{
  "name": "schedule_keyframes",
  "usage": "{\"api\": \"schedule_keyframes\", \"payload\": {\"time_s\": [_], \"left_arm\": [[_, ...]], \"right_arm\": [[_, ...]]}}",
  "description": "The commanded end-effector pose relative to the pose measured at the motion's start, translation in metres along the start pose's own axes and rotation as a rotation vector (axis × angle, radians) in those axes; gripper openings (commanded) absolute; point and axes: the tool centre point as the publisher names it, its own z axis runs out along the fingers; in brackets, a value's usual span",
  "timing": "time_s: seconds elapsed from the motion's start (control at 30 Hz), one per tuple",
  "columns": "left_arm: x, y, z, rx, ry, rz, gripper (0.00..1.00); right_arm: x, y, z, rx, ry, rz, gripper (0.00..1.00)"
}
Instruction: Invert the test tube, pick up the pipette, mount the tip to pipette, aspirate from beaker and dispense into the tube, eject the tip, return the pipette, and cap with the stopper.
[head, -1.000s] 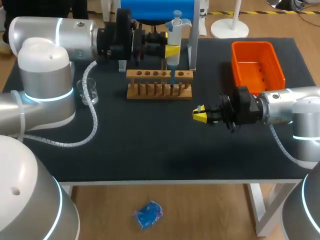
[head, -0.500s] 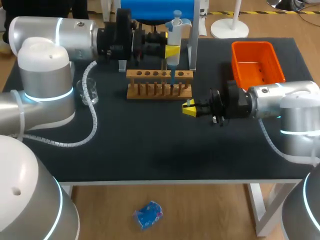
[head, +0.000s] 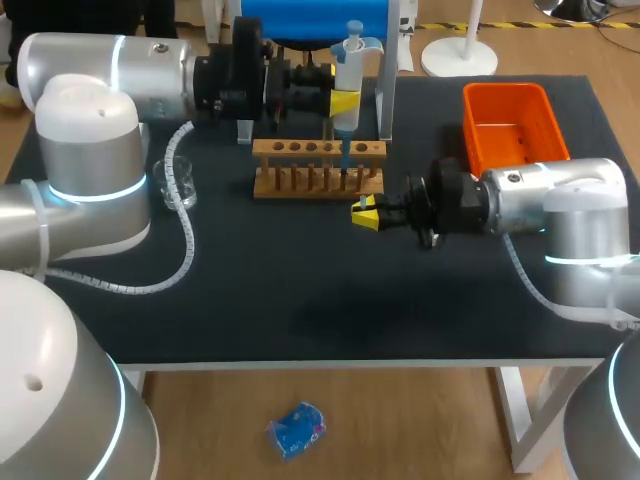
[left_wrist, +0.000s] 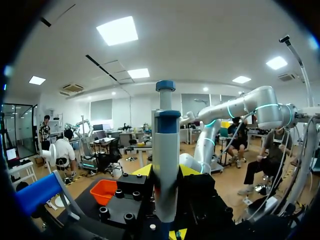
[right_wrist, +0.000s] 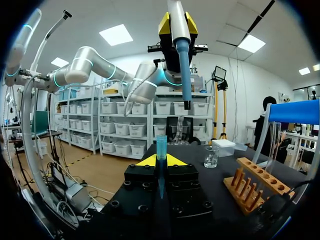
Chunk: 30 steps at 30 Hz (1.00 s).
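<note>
- The left pincer (head: 343, 101) is clamped on the body of the pipette (head: 349, 70) and holds it upright over the back of the bench (head: 300, 290). The plunger is at the top and the slim nozzle points straight down, above the wooden test tube rack (head: 300, 150).
- The right pincer (head: 366, 214) comes in low from the right. Its yellow fingers are closed almost together on a small blue pipette tip (right_wrist: 161, 155), which stands upright between them with the wide open mouth up and the point down.
- The relation that matters is nozzle to tip. Both long axes are vertical, so they look well matched in tilt.
- From the right wrist camera the nozzle end hangs above the tip's mouth, ahead of the right pincer and a little off to one side. The two are apart, not touching.
- From overhead the tip sits just in front of the rack's right end, and the pipette is slightly further back than that.
- I'd judge the mounting step to be in hand. What's left is to line the mouth up under the nozzle and then press the two together along that shared vertical line.
- Either arm could close the gap. The right pincer, with the lighter load, is free of the rack.
- The beaker (head: 175, 182) waits well off to the left beside the left arm, and the orange bin (head: 515, 125) is at the far right.
</note>
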Motion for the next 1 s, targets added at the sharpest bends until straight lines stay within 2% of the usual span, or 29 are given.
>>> {"api": "schedule_keyframes", "payload": {"time_s": [0.03,0.2,0.43,0.57,1.0], "left_arm": [[-0.001,0.000,0.000,0.002,0.003,0.001,0.00],[-0.001,0.000,0.000,0.002,0.003,0.001,0.00],[-0.001,0.000,0.000,0.002,0.003,0.001,0.00],[-0.001,0.000,0.000,0.002,0.003,0.001,0.00],[-0.001,0.000,0.000,0.002,0.003,0.001,0.00]], "right_arm": [[0.000,0.000,0.000,0.000,0.000,-0.001,0.00],[0.000,0.000,0.000,0.000,0.000,-0.001,0.00],[-0.013,-0.007,0.007,-0.029,-0.016,0.012,0.00],[-0.018,-0.006,0.010,-0.068,-0.015,0.016,0.00],[-0.028,0.004,0.021,-0.070,-0.006,-0.003,0.00]]}}
